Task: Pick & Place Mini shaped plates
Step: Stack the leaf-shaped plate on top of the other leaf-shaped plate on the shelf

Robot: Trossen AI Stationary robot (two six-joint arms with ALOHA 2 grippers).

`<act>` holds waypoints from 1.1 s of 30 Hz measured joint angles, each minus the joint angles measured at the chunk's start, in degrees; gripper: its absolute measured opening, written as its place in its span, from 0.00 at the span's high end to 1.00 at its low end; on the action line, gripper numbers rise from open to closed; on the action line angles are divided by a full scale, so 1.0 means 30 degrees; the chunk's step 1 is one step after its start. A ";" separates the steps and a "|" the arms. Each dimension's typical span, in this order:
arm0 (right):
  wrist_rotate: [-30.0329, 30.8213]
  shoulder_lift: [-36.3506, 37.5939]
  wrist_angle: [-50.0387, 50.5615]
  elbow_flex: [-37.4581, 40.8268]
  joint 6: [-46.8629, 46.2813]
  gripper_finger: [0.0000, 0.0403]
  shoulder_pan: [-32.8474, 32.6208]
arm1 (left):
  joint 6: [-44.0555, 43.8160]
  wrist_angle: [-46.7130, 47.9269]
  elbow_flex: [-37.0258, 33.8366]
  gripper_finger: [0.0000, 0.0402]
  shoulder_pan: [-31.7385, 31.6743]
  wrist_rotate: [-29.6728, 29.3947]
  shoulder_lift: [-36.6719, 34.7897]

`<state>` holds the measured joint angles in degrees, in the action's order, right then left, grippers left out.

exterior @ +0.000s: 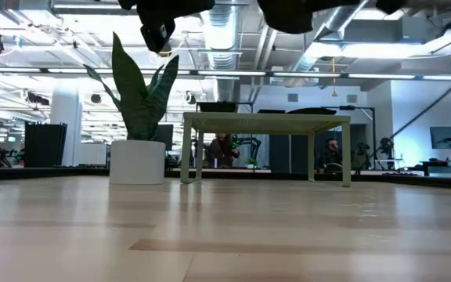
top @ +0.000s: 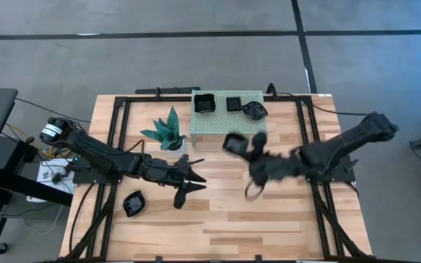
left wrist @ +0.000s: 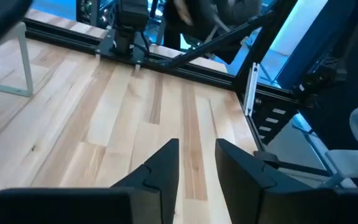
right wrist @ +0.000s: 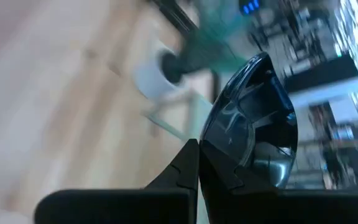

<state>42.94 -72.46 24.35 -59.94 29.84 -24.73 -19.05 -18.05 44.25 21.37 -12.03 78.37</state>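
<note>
1. No readable writing or brand marks anywhere I can spot.
2. The green shelf (top: 229, 120) at upper centre of the high view carries three black plates (top: 205, 104) in a row on top.
3. Right gripper (right wrist: 197, 163), centre frame in the high view, is clamped tight on a glossy plate (right wrist: 253, 118), lifted off the table.
4. Left gripper (top: 185, 186), centre-left, has fingers (left wrist: 166, 168) partly apart, gripping nothing.
5. One lone plate (top: 133, 204) sits lower left on the table (top: 269, 219), below the potted plant (top: 168, 130).

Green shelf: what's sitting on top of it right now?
Three black plates line the back of the green shelf. The right gripper, shut on a fourth plate, covers its front corner.
</note>
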 joint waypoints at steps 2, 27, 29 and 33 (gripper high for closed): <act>-0.0292 0.1228 0.1140 0.0000 0.0184 1.00 0.1484 | 0.0138 -0.0012 0.0000 0.74 0.0000 0.0000 0.0000; -0.5088 -0.0502 0.5889 -0.2174 -1.1983 1.00 1.3647 | -0.0226 -0.0106 0.0000 0.74 0.0007 0.0007 0.0000; -0.5690 -0.0978 0.5933 -0.2614 -1.1974 1.00 1.3772 | -0.0226 -0.0114 0.0000 0.74 0.0007 0.0007 0.0000; -0.6172 -0.1874 0.6648 -0.2820 -1.0733 0.99 1.3905 | -0.0228 -0.0114 0.0000 0.74 0.0029 0.0007 0.0005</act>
<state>24.43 -78.09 44.30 -68.40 -2.36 16.98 -19.73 -18.39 44.25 21.45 -12.01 78.38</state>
